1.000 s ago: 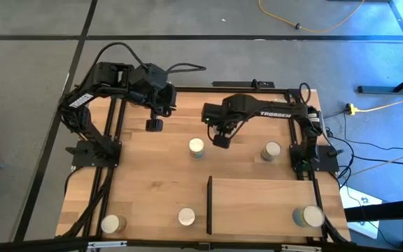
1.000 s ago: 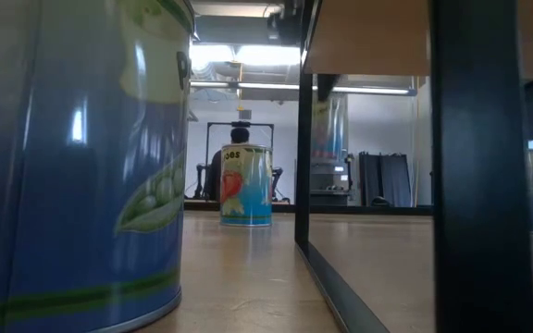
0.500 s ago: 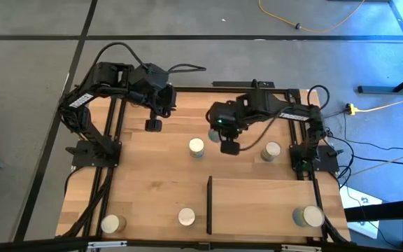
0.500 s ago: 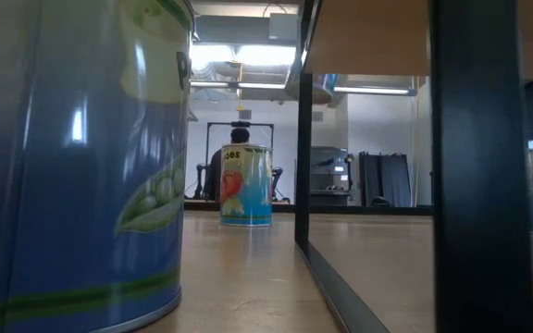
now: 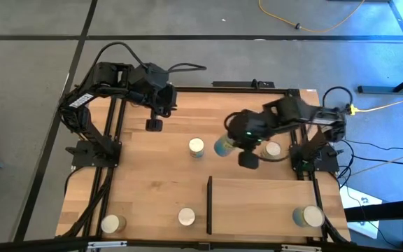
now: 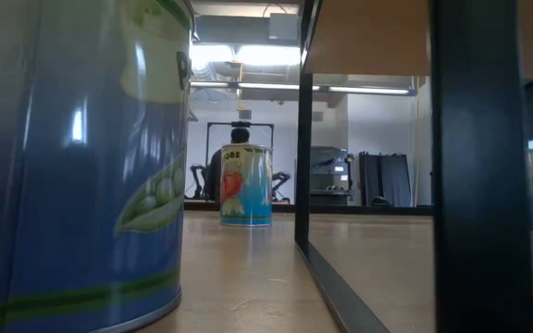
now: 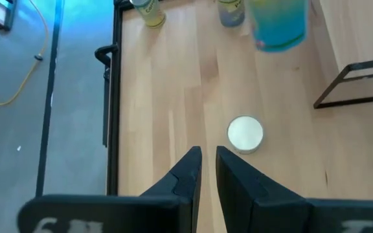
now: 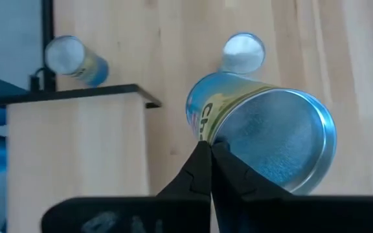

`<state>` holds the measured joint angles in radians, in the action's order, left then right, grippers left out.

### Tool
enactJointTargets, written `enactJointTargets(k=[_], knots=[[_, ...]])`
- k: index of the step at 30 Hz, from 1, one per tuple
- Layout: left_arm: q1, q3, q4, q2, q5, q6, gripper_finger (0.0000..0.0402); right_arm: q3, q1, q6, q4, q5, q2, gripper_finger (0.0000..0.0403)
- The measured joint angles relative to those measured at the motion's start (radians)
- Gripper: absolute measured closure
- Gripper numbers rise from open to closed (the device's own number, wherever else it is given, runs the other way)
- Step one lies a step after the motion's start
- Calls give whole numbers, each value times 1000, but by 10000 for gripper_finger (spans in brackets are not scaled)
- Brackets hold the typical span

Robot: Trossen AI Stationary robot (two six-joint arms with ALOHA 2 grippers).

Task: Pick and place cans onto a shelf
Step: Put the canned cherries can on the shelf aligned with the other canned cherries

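My right gripper (image 5: 245,157) is over the table's middle right, just beyond the shelf (image 5: 271,203), a raised light-wood panel with a black bar (image 5: 209,203). It is shut on a blue can with a yellow label (image 5: 222,146). My left gripper (image 5: 153,124) hangs at the far left, open by a narrow gap (image 7: 207,158), and holds nothing. White-topped cans stand on the table at the middle (image 5: 196,147), the right (image 5: 271,150), the near left (image 5: 110,224) and the near middle (image 5: 186,217). One can (image 5: 310,215) stands on the shelf. My right gripper has its two fingers (image 8: 199,169) closed together at the rim of the can's round end (image 8: 214,137). That end faces the wrist camera and the can is tilted, reaching out beyond the fingertips. It seems clear of the table. How far in the rim sits does not show.
In the low view a large pea-label can (image 6: 72,157) fills the left and a tomato-label can (image 6: 246,185) stands farther back, with the shelf's black leg (image 6: 479,166) at the right. Black frame rails run along the table's sides (image 5: 107,175). A person sits in the room behind (image 6: 239,137).
My right gripper has swung from the table's far middle toward the right and near edges, toward the shelf, carrying the can. The can was hidden under the arm and now shows beside it. My left arm has kept still.
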<state>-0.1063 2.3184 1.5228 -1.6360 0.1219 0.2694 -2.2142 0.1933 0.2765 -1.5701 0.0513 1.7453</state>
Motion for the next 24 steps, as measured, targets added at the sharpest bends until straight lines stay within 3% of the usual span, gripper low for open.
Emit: enactJointTargets(k=[13, 24], knots=[[0, 0, -26, 0, 0, -33, 362, 318, 167, 306, -2, 1, -331, 403], [0, 0, -134, 0, -4, -81, 362, 506, 387, 499, 0, -152, -433, 403]])
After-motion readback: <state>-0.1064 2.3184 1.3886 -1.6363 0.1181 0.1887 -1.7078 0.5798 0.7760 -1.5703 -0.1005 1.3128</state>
